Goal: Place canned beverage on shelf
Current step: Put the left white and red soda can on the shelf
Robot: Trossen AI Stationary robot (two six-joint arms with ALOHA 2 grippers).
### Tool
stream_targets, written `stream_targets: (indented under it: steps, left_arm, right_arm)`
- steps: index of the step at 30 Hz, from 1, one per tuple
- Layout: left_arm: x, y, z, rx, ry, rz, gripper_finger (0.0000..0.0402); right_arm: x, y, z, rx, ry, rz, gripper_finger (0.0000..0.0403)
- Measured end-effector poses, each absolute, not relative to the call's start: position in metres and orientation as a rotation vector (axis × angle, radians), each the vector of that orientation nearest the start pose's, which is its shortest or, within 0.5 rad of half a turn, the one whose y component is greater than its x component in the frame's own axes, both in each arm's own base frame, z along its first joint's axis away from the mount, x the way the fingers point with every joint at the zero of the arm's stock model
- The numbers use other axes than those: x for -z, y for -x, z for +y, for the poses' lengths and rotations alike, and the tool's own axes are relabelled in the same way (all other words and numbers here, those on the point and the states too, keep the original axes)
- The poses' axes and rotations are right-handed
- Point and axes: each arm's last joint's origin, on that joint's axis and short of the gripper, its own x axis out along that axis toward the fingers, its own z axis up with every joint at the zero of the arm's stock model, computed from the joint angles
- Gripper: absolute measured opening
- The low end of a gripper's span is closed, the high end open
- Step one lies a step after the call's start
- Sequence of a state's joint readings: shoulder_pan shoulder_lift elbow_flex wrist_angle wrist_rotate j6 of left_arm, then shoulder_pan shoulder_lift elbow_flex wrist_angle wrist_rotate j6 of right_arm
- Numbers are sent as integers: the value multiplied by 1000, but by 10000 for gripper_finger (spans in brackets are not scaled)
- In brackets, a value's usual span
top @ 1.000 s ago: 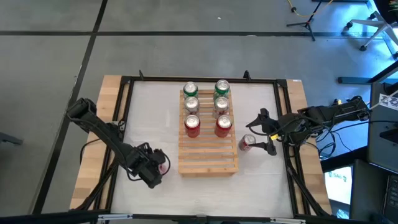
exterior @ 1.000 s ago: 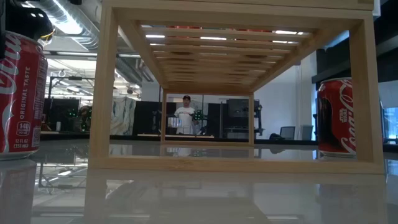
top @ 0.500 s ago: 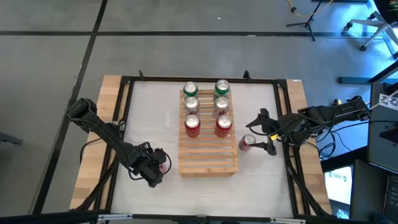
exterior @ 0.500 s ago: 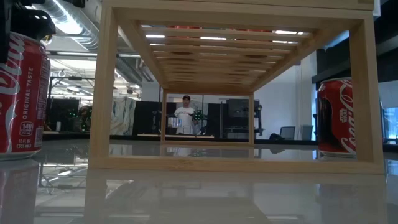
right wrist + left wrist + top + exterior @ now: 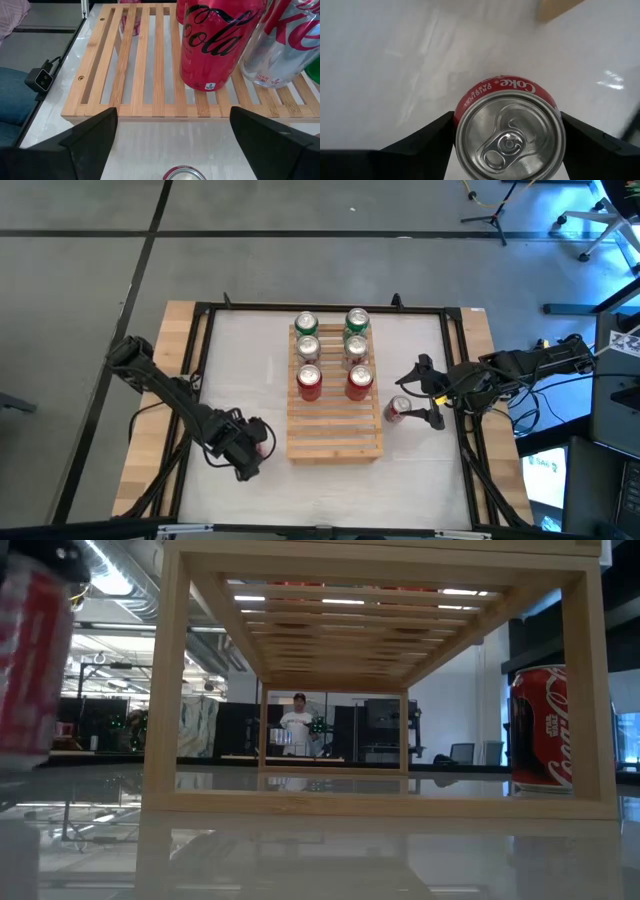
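Note:
The shelf (image 5: pixel 335 395), a pale slatted wooden rack, stands mid-table with several cans on its far half. To its near left my left gripper (image 5: pixel 255 448) is shut on a red Coke can (image 5: pixel 510 135), which shows blurred at the low view's left edge (image 5: pixel 35 660). A second red can (image 5: pixel 397 409) stands upright on its base on the table, right of the shelf (image 5: pixel 540 730). My right gripper (image 5: pixel 418 393) hangs open above and just right of that can, touching nothing; only the can's rim (image 5: pixel 184 174) shows in its wrist view. My left gripper pinches the Coke can between its two fingers (image 5: pixel 427 142), one on each side of the can's wall just under the top rim (image 5: pixel 465 100). The fingers come from above, pointing down. The can stays upright, its base just off the table.
Two green, two silver and two red cans (image 5: pixel 310 383) fill the shelf's far half; its near slats (image 5: pixel 335 435) are bare. A black frame (image 5: pixel 200 330) runs round the white tabletop. A small black camera (image 5: pixel 40 78) sits at the table's near edge. A person stands in the room beyond.
My left gripper has risen a little with the red Coke can. The can stood on the table a second ago and now hangs just clear of it, still upright.

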State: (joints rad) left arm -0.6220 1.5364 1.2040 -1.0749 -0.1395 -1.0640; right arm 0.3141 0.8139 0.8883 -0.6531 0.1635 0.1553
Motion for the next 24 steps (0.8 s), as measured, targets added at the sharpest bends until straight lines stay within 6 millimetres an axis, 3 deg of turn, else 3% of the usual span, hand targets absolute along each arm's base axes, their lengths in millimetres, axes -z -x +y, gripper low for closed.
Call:
stream_targets:
  steps: [5,10,18,24]
  left_arm:
    - [-272,-231,-154,-301,367,1340,281]
    - [-308,-235,-147,-259,359,1345,281]
    - [-374,-243,-132,-163,394,1202,281]
    - [-405,-247,-118,-107,423,1101,280]
  right_arm:
    - [-321,-153,45,-102,-14,572,380]
    - [-321,-153,45,-102,-14,572,380]
    - [-321,-153,45,-102,-14,572,380]
    - [-321,-153,45,-102,-14,572,380]
